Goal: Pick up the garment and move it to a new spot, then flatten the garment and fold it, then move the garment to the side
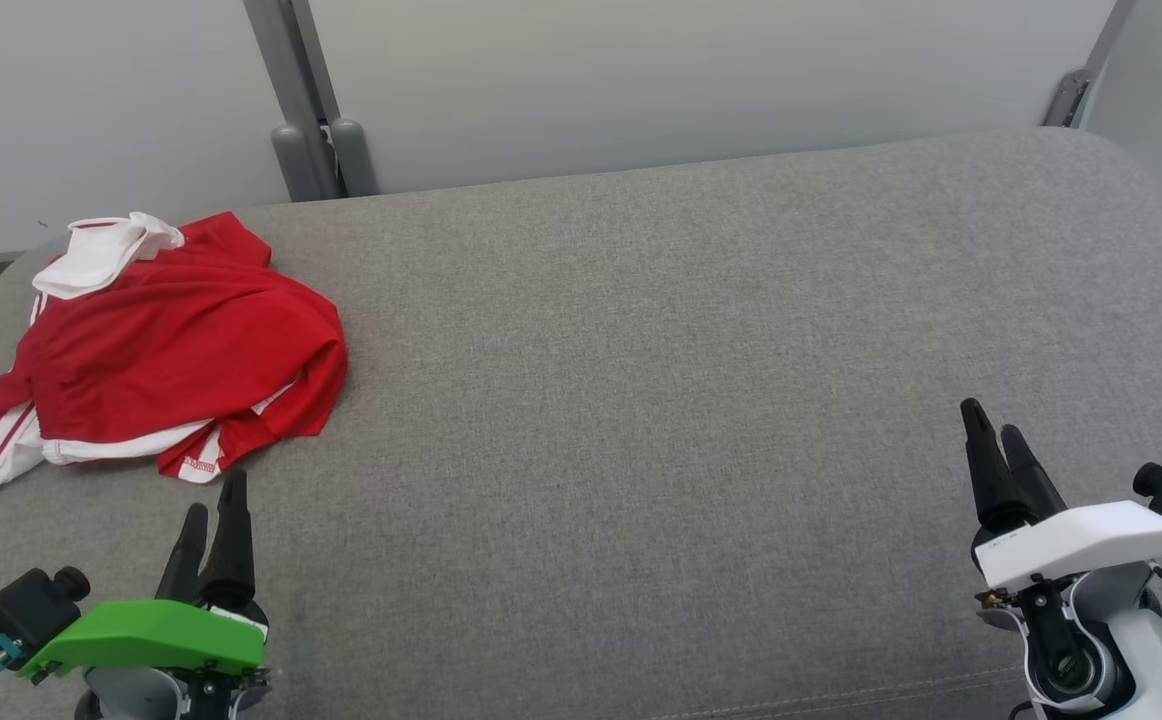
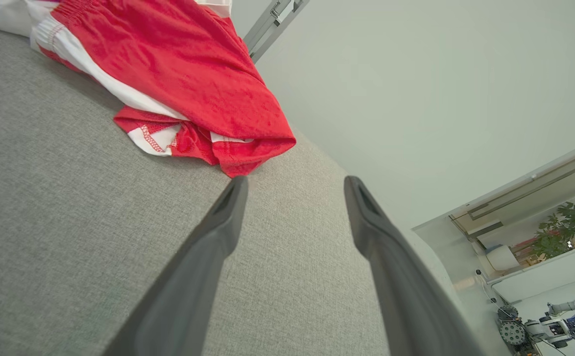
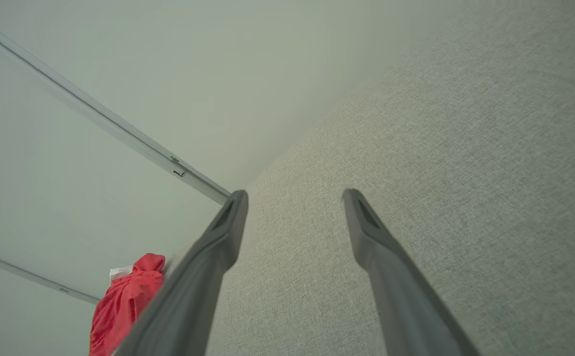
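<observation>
**Red shorts (image 1: 171,350) heaped just ahead of open L jaws**

L gripper (image 1: 215,497) and R gripper (image 1: 991,418): both spread wide, holding nothing. Shorts lie just past L tips, well apart from R. Risk: pinching one layer only, so fabric unrolls or drags; tips digging into grey cushion (image 1: 641,400). No legible writing; hem patch too small to read.

Head looks down on cushion (image 1: 641,400); wrist views low along it, sharing garment (image 1: 171,340).
</observation>
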Controlling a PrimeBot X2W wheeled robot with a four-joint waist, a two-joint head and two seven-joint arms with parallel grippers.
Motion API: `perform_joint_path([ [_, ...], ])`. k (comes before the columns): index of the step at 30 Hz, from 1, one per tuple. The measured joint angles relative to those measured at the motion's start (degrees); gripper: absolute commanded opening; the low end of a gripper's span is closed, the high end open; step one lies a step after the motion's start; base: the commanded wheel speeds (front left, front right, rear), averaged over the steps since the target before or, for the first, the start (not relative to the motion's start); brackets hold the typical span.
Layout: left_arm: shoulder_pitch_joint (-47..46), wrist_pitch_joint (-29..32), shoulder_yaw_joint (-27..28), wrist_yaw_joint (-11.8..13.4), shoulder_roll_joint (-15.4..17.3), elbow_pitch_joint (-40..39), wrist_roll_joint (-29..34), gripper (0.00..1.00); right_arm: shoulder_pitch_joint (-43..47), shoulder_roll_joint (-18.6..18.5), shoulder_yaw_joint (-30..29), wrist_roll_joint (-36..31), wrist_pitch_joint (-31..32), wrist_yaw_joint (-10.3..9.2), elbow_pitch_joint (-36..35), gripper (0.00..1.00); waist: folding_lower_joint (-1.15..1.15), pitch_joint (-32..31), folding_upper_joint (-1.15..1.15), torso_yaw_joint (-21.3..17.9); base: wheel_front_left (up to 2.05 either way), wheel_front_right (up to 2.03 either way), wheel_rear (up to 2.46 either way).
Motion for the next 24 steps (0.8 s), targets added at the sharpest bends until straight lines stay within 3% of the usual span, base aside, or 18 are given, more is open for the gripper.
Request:
perform_joint_path([
  [24, 1.7, -3.6, -0.1, 0.9, -0.3, -3.2, 19.1, 1.00, 0.0, -0.3, 3.2, -19.5, -3.7, -3.37, -1.2, 1.00, 0.00, 0.1, 0.00, 0.2, 0.00, 0.00, 0.00],
])
